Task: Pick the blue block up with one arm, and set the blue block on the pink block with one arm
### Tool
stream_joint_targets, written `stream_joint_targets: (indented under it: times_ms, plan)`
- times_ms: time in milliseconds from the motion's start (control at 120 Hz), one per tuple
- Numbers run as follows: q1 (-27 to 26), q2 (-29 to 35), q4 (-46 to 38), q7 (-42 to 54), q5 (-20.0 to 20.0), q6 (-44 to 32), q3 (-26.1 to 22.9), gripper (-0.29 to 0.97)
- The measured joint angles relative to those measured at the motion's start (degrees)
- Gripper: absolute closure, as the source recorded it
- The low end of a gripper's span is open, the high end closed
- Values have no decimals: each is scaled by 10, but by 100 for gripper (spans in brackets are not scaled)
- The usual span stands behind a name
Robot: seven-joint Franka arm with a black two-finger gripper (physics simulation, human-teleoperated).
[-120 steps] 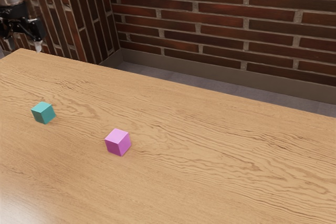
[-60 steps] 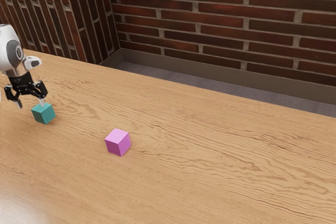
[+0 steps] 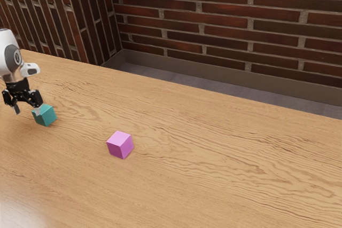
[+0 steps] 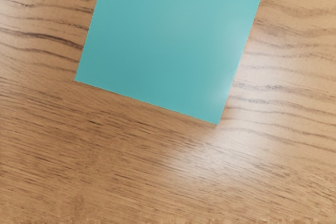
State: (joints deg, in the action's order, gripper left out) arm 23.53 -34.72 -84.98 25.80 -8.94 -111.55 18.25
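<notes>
The blue block (image 3: 45, 115), teal in colour, sits on the wooden table at the exterior view's left. My gripper (image 3: 25, 107) hangs low right beside it, toward the exterior view's left, open, with one fingertip at the block's upper left corner and nothing between the fingers. In the wrist view the blue block's top face (image 4: 170, 40) lies flat on the wood just under my hand. The pink block (image 3: 120, 144) rests on the table apart from it, nearer the middle and toward the front.
The wooden table (image 3: 214, 148) stretches wide to the exterior view's right. A brick wall (image 3: 224, 20) runs behind the table's far edge, with a grey floor strip (image 3: 214, 81) between them.
My arm has come down from high at the upper left to table level beside the blue block, then shifted a little lower and left. Both blocks have stayed put.
</notes>
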Motion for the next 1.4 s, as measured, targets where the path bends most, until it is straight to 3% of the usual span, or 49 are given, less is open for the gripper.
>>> stream_joint_targets:
  times_ms: [100,267,375,475,883,1400]
  plan:
    - [2,-1,-4,23,23,12,0,0]
    - [10,-8,0,81,27,1,-9,0]
    - [42,-21,30,112,30,-16,-62,0]
    - [60,-39,59,140,33,-26,-83,0]
    - [89,-79,86,233,41,-60,-117,0]
    - [90,-97,95,183,25,-80,-119,0]
